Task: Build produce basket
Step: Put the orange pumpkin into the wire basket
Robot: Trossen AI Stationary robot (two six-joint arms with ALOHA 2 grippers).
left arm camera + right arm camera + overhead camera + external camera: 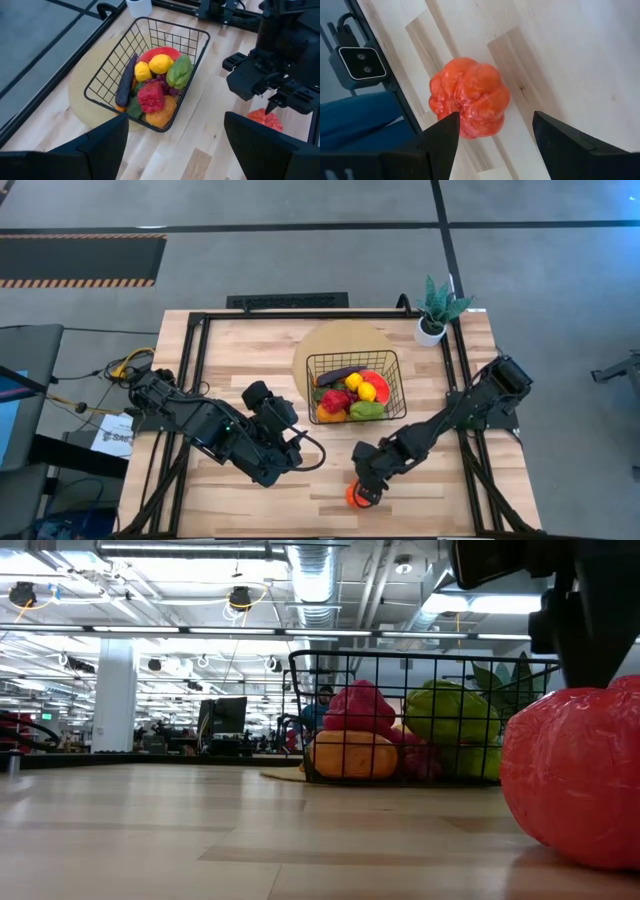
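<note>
Dark right gripper [492,132] hangs with fingers spread directly above an orange-red pepper [469,96] at the table's near edge, not gripping it. Left gripper [172,145] waits wide open, facing the basket [390,385]. Basket sits mid-table on a tan mat [320,345], already holding other produce [350,395].

One basket [392,370], two lemons [367,391]
</note>
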